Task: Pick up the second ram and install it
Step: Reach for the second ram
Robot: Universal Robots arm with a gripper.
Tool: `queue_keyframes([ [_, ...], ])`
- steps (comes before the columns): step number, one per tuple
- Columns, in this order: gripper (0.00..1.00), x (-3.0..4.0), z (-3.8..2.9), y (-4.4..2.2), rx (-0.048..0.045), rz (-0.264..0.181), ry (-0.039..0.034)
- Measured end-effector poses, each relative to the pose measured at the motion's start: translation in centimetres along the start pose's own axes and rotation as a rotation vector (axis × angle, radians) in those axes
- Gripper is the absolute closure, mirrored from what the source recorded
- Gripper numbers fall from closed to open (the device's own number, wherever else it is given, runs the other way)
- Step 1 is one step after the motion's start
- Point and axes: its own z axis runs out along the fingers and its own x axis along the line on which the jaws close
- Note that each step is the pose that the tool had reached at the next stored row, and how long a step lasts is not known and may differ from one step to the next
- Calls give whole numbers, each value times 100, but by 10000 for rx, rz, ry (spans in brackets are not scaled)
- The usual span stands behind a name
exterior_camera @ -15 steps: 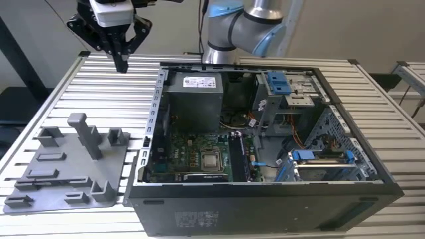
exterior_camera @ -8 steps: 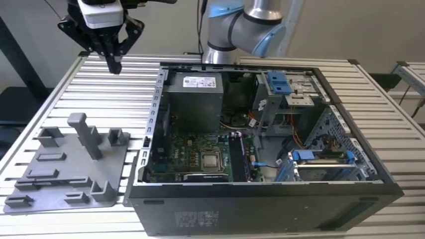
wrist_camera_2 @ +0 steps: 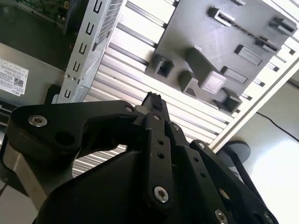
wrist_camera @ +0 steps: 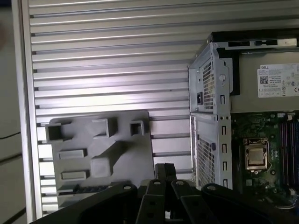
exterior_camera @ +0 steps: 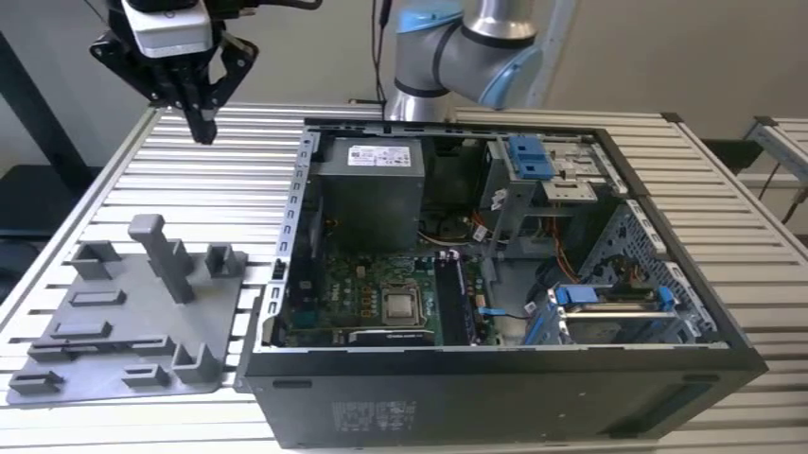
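End effector (exterior_camera: pixel 202 130) of black linked fingers hangs high over the ribbed aluminium tabletop (exterior_camera: pixel 215 180), fingertips pointing down, between the grey plastic tray (exterior_camera: pixel 139 322) and the rear corner of the black desktop computer case (exterior_camera: pixel 505 402). In both wrist views the fingers (wrist_camera_2: pixel 156 121) meet at the tip with nothing visible between them, so it reads as closed and empty.

Second ram (wrist_camera: pixel 84 189) – a long, thin, dark stick – appears to sit in the long slot along one edge of the tray, not yet picked. That ID is a judgement; the stick is partly hidden by the end effector in the first wrist view.

Why the layout looks this way:
- A slot holding the stick on edge would leave its flat faces free for a top-down pinch.
- The case lies on its side with the panel off, so the green motherboard (exterior_camera: pixel 378 284) faces up for straight vertical insertion.
- The end effector's height keeps it clear of the tray's tall post (exterior_camera: pixel 158 251).
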Motion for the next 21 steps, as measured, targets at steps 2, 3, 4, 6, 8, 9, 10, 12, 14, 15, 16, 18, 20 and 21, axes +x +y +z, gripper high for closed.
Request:
queue_keyframes([
  [2, 89, 35, 2, -12, 1, -2, 0],
  [3, 89, 53, 2, -18, 2, -2, -1],
  [4, 89, 70, 3, -24, 3, -3, 0],
  [6, 89, 105, 4, -40, 5, -4, 0],
  [8, 89, 141, 5, -55, 5, -5, 0],
  [9, 89, 159, 6, -63, 4, -5, 0],
  [10, 89, 175, 7, -69, 5, -5, 0],
  [12, 89, 206, 9, -81, 5, -7, -1],
  [14, 89, 238, 9, -93, 9, -7, 0],
  [15, 89, 254, 11, -99, 10, -7, -1],
  [16, 89, 272, 11, -105, 11, -8, -1],
  [18, 89, 309, 14, -117, 13, -9, -1],
  [20, 89, 344, 16, -127, 16, -9, -1],
  [21, 89, 362, 17, -132, 17, -9, -1],
])
